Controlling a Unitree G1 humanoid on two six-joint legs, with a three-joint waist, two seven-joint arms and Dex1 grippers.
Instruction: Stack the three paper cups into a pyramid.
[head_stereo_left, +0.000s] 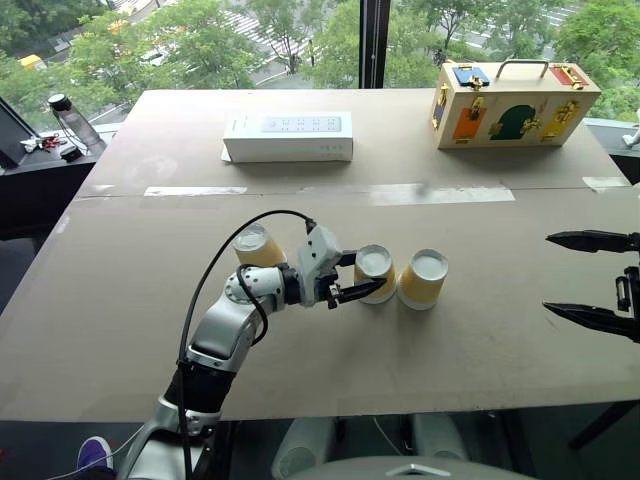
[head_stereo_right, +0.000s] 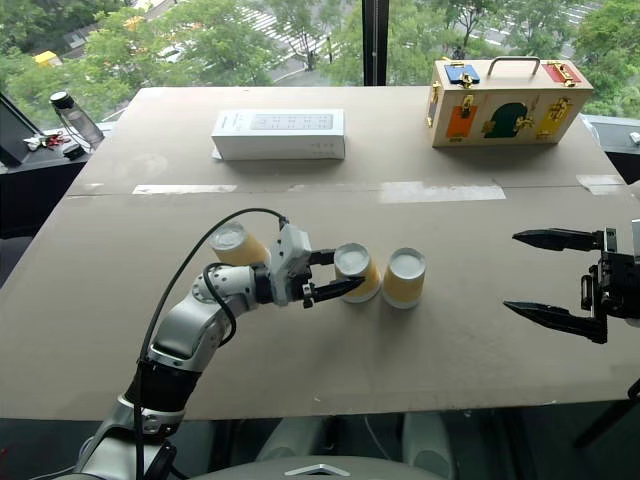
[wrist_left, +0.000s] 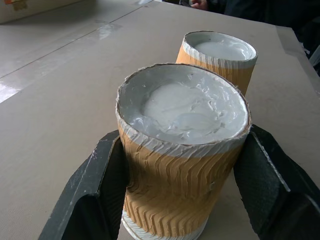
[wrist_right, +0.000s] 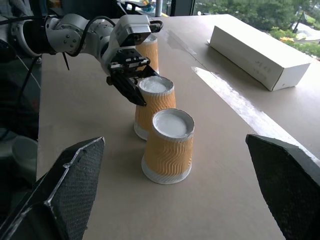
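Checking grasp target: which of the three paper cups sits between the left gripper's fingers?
The middle yellow-orange ribbed paper cup, upside down, sits between the left gripper. The right cup and left cup stand free.

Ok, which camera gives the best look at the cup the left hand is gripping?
The left wrist view: the middle cup sits upside down between the left hand fingers. Both eye views show it smaller; the right wrist view shows it partly behind the front cup.

The three paper cups (head_stereo_left: 422, 279) had yellow-orange sides ribbed in a wavy zigzag, with white rims and bases. The surface (head_stereo_left: 150, 300) was plain beige-grey, the rectangular box (head_stereo_left: 288, 136) white. The wooden box (head_stereo_left: 514, 103) showed blue, orange, green and red panels; both pincers' fingers (head_stereo_left: 592, 240) were black.
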